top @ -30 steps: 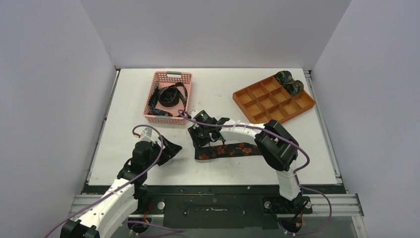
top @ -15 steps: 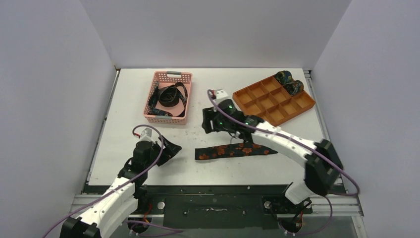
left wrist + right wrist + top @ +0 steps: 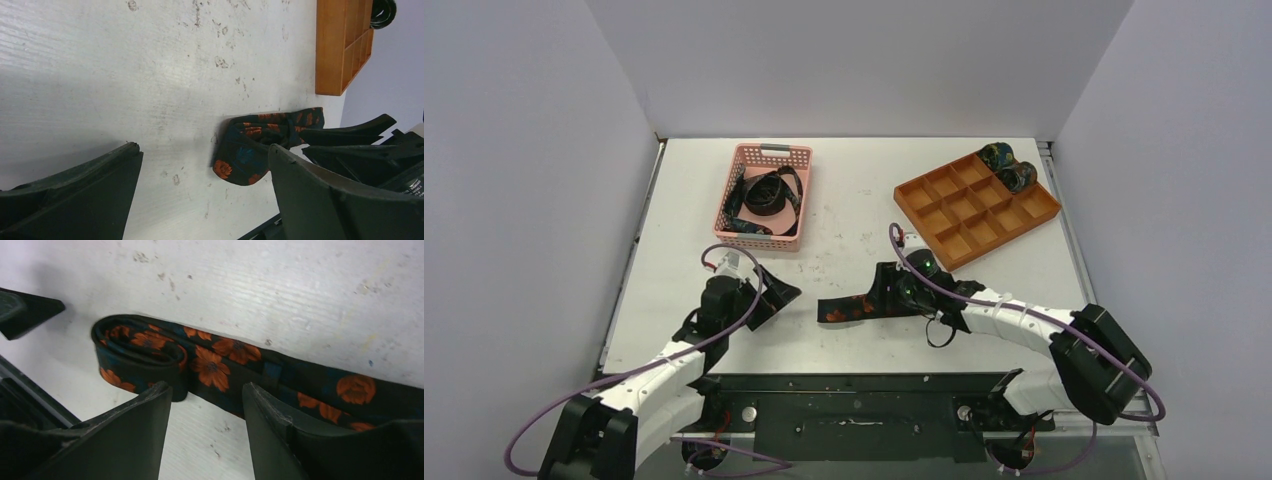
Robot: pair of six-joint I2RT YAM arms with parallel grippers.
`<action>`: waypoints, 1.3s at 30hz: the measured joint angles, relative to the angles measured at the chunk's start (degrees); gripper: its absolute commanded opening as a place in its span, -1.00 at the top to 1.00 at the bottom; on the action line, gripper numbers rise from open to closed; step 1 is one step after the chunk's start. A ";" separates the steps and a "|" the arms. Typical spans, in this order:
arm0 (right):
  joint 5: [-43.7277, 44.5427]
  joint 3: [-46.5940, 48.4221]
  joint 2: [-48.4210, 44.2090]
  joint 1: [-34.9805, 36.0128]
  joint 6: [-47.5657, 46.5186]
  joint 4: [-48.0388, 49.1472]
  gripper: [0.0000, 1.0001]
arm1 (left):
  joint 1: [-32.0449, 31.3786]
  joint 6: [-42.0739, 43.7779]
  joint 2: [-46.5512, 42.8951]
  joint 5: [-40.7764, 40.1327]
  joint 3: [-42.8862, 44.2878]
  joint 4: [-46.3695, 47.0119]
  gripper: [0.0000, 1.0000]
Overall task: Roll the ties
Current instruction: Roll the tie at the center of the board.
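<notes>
Since a second ago the right gripper (image 3: 205, 390) has swung back down over the orange-flowered tie (image 3: 220, 362) on the table (image 3: 844, 210). Its jaws stand parted astride the strip beside a loose starting coil (image 3: 137, 352), seemingly pinching nothing. Nearby, the left gripper (image 3: 202, 150) gapes wide and empty. Rolling has barely begun, and the next move calls for catching the coil and turning it along the strip.

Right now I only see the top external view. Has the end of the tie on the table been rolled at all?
Observer: Yes; in the right wrist view the orange-flowered tie ends in a loose, flattened coil on the table.
Operator: Is the right gripper pinching it?
Observer: No; the right gripper stands with jaws apart over the flat strip, beside the coil.
Operator: And the left?
Observer: The left gripper is wide open and empty, facing the coil but apart from it.
</notes>
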 measured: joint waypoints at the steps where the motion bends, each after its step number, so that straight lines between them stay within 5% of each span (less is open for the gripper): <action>1: -0.83 0.00 0.44 0.00 0.50 1.36 -0.04 | 0.04 -0.24 0.35 0.11 0.07 0.59 -0.93; 11: -5.49 0.02 5.38 0.07 2.64 8.87 0.18 | 0.46 -1.75 0.66 0.79 -0.26 7.23 -1.00; 23: -7.52 3.37 12.00 0.37 2.56 10.19 0.24 | 0.46 -2.36 10.03 6.23 -1.36 11.98 -0.73; 39: -7.34 6.64 13.94 0.39 2.45 9.07 -0.04 | -0.02 -1.92 9.70 7.52 -1.64 13.33 -0.72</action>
